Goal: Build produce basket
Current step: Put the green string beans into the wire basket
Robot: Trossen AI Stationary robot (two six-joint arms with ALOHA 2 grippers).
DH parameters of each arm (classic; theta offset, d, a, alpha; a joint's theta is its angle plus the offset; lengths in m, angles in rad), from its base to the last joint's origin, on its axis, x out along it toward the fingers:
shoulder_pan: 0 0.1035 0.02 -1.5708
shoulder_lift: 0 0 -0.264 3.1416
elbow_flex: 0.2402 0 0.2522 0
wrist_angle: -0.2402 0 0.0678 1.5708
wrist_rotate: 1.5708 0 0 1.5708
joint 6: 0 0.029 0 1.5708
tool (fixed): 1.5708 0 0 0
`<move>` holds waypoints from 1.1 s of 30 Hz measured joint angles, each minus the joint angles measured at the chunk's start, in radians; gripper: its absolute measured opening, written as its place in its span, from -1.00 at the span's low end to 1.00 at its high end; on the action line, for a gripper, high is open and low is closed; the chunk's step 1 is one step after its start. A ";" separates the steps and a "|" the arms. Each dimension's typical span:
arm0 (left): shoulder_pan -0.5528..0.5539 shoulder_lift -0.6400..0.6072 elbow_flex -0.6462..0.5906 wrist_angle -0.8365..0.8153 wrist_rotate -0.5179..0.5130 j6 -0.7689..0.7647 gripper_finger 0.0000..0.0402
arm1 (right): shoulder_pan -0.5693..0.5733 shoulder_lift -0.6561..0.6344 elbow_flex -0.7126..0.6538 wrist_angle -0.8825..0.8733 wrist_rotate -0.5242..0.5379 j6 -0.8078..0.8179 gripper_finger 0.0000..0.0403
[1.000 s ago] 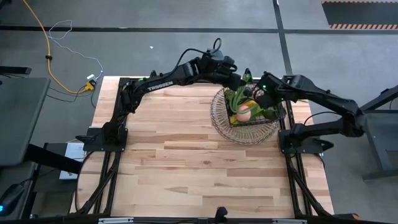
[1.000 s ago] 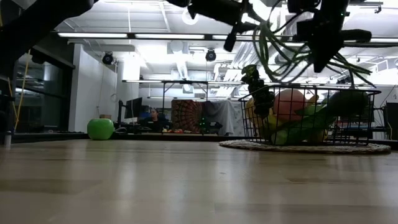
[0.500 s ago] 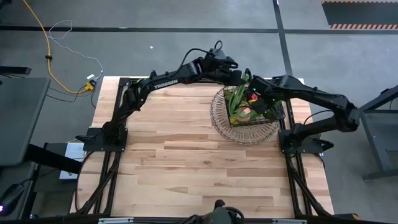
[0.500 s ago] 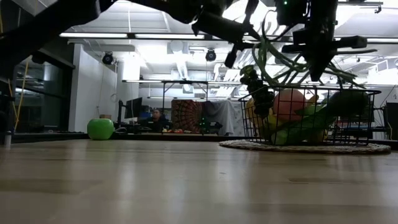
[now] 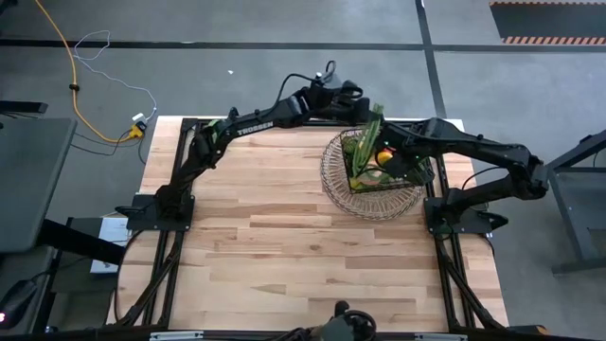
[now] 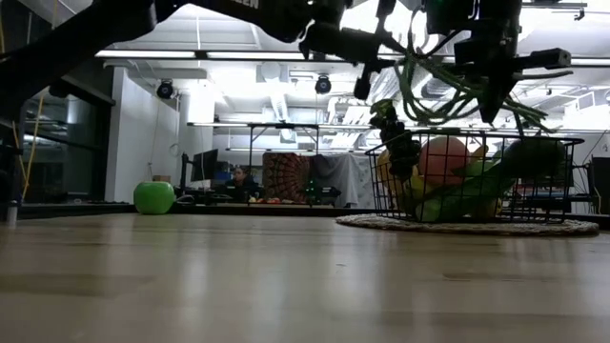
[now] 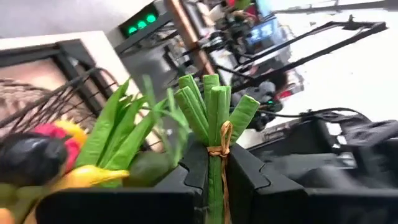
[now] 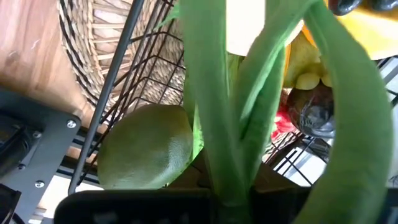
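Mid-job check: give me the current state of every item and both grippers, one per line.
Left gripper: shut on green beans, above the basket.
Right gripper: shut on the same green beans, over the basket.
Basket: upright on a woven mat, loaded with produce.
Pink peach: resting in the basket.
Dark grapes: at the basket's rim.
Green apple: on the table, outside the basket.

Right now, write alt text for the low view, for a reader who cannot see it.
Both grippers hold long green beans above a wire basket of toy fruit on a woven mat at the right. A green apple sits far off at the left on the wooden table.
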 joint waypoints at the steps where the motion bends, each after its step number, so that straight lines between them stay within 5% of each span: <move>1: -0.003 0.006 0.000 -0.006 -0.020 0.007 -0.90 | 0.000 0.000 0.000 -0.001 0.000 0.001 -1.00; 12: -0.009 0.051 -0.002 -0.221 -0.284 0.197 -0.90 | 0.000 0.000 0.000 -0.001 -0.001 0.003 -1.00; 26: -0.041 0.160 -0.005 -0.247 -0.159 0.230 -0.89 | -0.003 0.001 0.000 0.020 -0.004 0.047 -1.00; 33: -0.051 0.167 -0.004 -0.236 -0.177 0.289 -0.79 | -0.003 0.001 0.000 0.039 -0.031 0.073 -1.00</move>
